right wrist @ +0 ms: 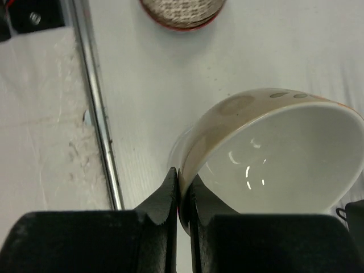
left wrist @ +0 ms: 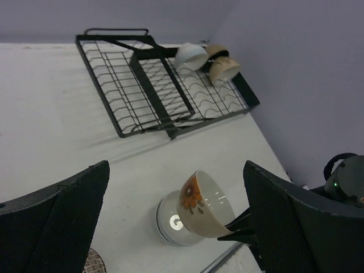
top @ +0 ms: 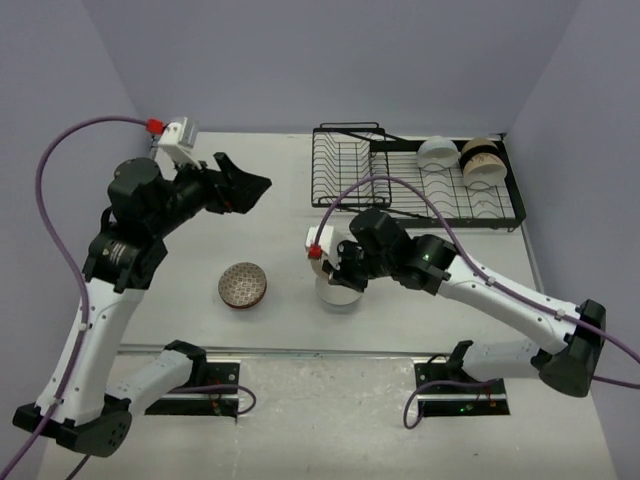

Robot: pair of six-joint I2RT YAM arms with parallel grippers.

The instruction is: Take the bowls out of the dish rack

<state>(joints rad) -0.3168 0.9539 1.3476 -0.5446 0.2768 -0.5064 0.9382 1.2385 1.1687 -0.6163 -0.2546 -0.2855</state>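
Cream ceramic with an orange flower on its wall: the flowered bowl (left wrist: 206,203) hangs from my right gripper (right wrist: 181,183). Its fingers are pinched together on the rim, one inside the wall and one outside. The bowl is tilted with its mouth turned sideways. It is just above a plain white bowl (left wrist: 169,223) that stands on the table (top: 270,225), near the front edge. I cannot tell whether the two touch.

To the left, well apart from them, a reddish-brown patterned bowl (top: 243,286) sits on the table. Beyond, at the far right, lies the black wire dish rack (top: 400,195). In its far right corner a white rack bowl (top: 438,152) leans beside a beige rack bowl (top: 484,160) with dark markings; I cannot tell whether the beige is one bowl or two nested.

My left gripper (top: 245,178) hovers over the table's left side with its fingers spread wide apart and nothing between them.
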